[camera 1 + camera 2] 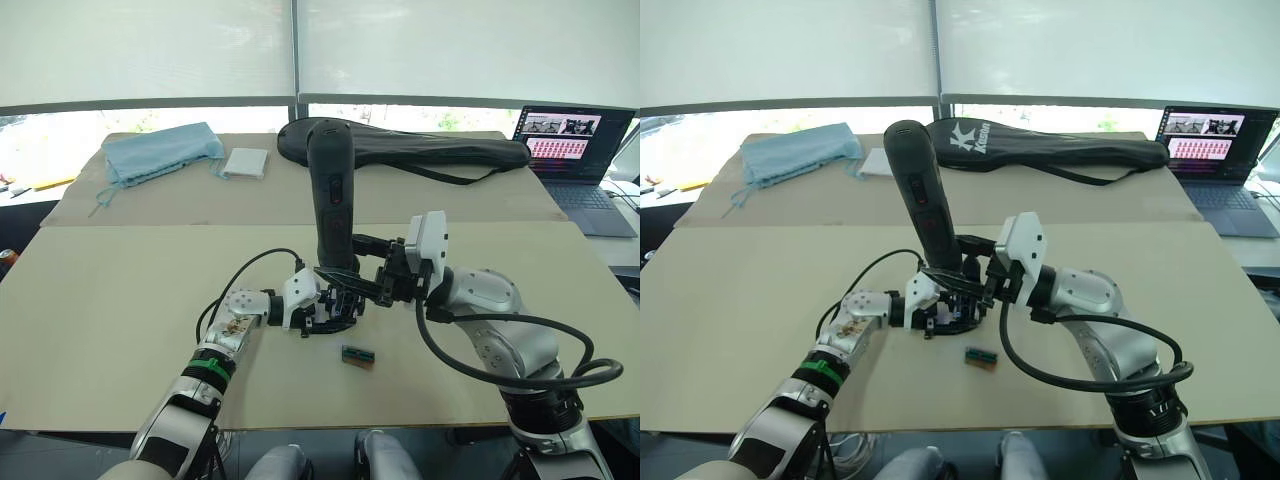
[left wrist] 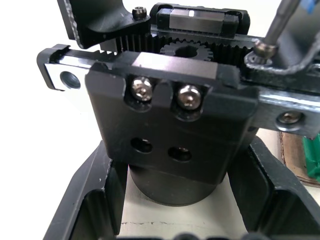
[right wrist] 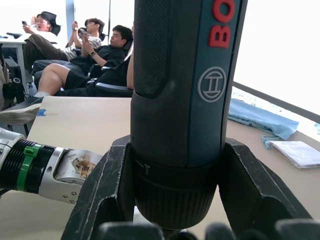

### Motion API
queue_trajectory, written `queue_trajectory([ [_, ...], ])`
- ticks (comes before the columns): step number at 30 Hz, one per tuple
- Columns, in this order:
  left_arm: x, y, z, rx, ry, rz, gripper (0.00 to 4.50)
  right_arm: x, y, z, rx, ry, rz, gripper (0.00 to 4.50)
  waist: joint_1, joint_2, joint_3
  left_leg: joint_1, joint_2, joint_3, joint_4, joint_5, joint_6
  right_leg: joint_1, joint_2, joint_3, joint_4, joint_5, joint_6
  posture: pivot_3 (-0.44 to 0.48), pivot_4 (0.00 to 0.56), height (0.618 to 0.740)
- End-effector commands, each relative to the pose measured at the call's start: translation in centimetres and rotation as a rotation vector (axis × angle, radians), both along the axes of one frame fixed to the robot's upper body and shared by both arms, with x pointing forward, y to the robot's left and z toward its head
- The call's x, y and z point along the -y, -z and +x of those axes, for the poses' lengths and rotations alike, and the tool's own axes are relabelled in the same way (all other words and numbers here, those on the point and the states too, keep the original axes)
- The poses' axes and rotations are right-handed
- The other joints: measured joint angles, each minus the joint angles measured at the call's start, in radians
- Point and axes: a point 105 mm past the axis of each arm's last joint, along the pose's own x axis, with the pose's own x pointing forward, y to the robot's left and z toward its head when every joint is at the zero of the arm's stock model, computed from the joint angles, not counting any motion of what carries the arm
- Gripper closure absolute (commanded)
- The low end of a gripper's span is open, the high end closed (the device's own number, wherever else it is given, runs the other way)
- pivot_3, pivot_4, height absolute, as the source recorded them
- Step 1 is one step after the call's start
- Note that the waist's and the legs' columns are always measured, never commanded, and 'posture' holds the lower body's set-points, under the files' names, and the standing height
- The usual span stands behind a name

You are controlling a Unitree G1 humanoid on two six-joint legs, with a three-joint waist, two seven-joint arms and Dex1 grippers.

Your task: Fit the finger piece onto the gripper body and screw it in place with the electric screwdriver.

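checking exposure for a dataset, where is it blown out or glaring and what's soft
Head views: windows behind the table wash out to white. Left wrist view: background bleached, glare on the screw heads of the gripper body; near fingers soft. Right wrist view: electric screwdriver sharp, window glare, bottom edge blurred.

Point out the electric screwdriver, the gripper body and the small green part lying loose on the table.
electric screwdriver (image 1: pixel 331 190): left eye view, on the upper barrel.
gripper body (image 2: pixel 170 135): left wrist view, on the black front block below the two screws.
small green part (image 1: pixel 358 355): left eye view, on its middle.
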Motion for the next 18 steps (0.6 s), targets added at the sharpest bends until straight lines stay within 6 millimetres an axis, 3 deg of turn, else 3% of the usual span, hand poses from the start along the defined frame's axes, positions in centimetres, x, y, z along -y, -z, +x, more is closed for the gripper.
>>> queue_trajectory([
  [1,0.0,0.6,-0.5,-0.018,0.021,0.015,2.17,0.4,3.3,0.8,-0.114,0.046,-0.084,2.57,0.0,0.0,0.0,0.0,0.0,0.0,0.0,0.0,0.0,0.0,0.0,0.0,0.0,0.0,0.0,0.0,0.15,0.74],
  [7,-0.1,0.6,-0.6,-0.019,0.019,0.015,2.17,0.5,2.6,0.8,-0.113,0.041,-0.059,2.57,0.0,-0.001,-0.001,0.0,0.0,0.0,0.0,0.0,0.0,0.0,0.0,0.0,0.0,0.0,0.0,0.0,0.15,0.74],
  [18,-0.5,1.0,-0.5,-0.042,-0.011,0.007,2.17,0.4,-0.6,0.5,-0.045,0.005,0.001,2.57,-0.002,-0.001,-0.001,0.0,0.0,0.0,-0.001,0.0,0.0,-0.001,0.0,0.0,0.0,0.0,0.0,0.0,0.15,0.74],
])
